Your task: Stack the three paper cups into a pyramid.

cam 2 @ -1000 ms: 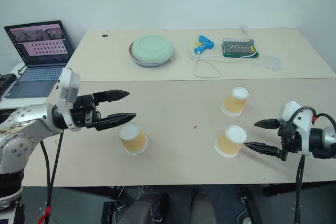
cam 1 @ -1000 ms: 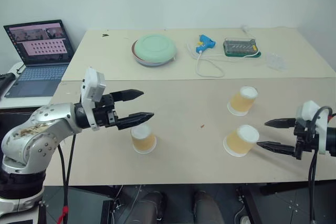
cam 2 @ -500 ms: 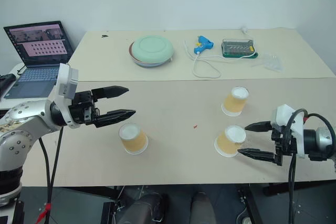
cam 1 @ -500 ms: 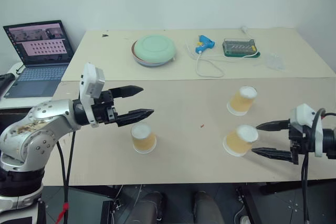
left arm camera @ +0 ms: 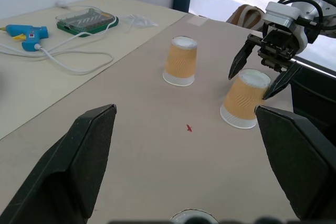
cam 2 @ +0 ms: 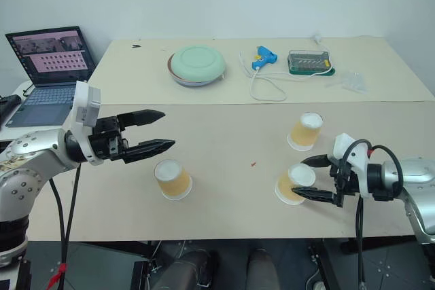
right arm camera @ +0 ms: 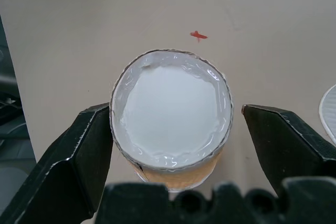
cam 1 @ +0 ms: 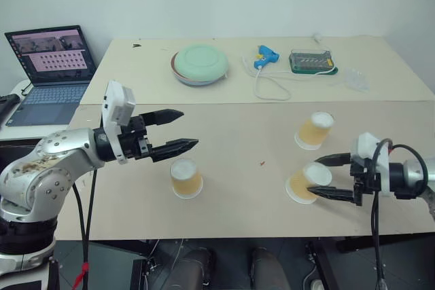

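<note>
Though upside down, three paper cups [cam 1: 185, 179], apart on table [cam 1: 238, 140]

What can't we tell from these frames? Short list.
- Right gripper on the near right cup: left finger looks against the rim in the right wrist view, contact unclear; cup seems tilted.
- Left cup: cut off at the left wrist view's edge between the open fingers.
- Laptop screen: too small to read.
- Green-based box: contents too small.

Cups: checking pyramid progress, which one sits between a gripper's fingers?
The near-right cup, between the open right gripper. The other two cups stand free.
</note>
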Action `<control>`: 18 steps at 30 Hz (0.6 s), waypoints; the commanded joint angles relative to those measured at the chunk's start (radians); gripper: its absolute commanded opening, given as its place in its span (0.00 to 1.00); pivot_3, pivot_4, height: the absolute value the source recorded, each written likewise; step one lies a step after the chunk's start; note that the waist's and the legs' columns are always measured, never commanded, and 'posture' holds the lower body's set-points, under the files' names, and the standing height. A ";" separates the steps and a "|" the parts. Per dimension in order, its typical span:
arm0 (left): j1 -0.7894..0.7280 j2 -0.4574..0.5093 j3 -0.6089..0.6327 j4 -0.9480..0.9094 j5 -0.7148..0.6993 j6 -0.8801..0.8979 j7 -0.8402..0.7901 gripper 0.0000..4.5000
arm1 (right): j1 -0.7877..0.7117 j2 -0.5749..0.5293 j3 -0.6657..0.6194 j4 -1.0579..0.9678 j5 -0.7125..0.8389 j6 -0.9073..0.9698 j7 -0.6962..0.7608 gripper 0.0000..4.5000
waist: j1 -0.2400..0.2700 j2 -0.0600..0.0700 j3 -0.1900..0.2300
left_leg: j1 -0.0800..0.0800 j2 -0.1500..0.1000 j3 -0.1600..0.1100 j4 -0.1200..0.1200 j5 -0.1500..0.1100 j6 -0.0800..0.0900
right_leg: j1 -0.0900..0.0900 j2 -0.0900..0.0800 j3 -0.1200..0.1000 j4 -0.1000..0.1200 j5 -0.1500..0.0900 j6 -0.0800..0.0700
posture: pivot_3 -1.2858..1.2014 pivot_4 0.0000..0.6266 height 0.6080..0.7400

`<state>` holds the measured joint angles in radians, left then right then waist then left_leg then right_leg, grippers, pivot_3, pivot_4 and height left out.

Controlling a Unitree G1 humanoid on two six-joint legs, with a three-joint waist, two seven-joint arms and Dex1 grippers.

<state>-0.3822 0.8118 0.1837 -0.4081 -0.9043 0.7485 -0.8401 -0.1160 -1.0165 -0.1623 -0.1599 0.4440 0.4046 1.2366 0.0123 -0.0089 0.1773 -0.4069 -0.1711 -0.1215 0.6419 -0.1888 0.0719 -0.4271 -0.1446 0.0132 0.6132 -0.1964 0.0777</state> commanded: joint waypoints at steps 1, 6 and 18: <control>-0.004 0.016 0.039 -0.025 -0.009 0.003 0.002 1.00 | -0.029 0.003 -0.001 -0.006 0.000 -0.012 -0.001 0.84 | 0.000 0.000 0.000 | 0.000 0.000 0.000 0.000 0.000 0.000 | 0.000 0.000 0.000 0.000 0.001 -0.002 | 0.52 0.24 1.00; 0.001 0.018 0.044 -0.022 -0.006 0.003 0.001 1.00 | -0.047 0.012 0.005 -0.008 -0.005 -0.010 -0.010 0.57 | -0.001 0.000 0.000 | 0.000 0.000 0.000 0.000 0.000 0.000 | 0.000 0.001 0.000 0.000 0.002 -0.003 | 0.52 0.24 1.00; 0.008 0.026 0.055 0.010 0.018 -0.007 0.001 1.00 | -0.411 0.173 0.164 -0.022 0.051 0.080 -0.019 0.57 | -0.006 -0.001 0.001 | 0.000 0.006 0.002 0.000 0.001 -0.001 | -0.001 0.007 0.001 -0.002 0.003 -0.001 | 0.52 0.24 1.00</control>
<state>-0.3590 0.8247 0.2181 -0.3917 -0.8927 0.7483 -0.8366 -0.4915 -0.8557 -0.0172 -0.1746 0.4823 0.4794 1.2061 0.0063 -0.0098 0.1778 -0.4066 -0.1641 -0.1194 0.6419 -0.1883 0.0699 -0.4278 -0.1373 0.0140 0.6112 -0.1937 0.0761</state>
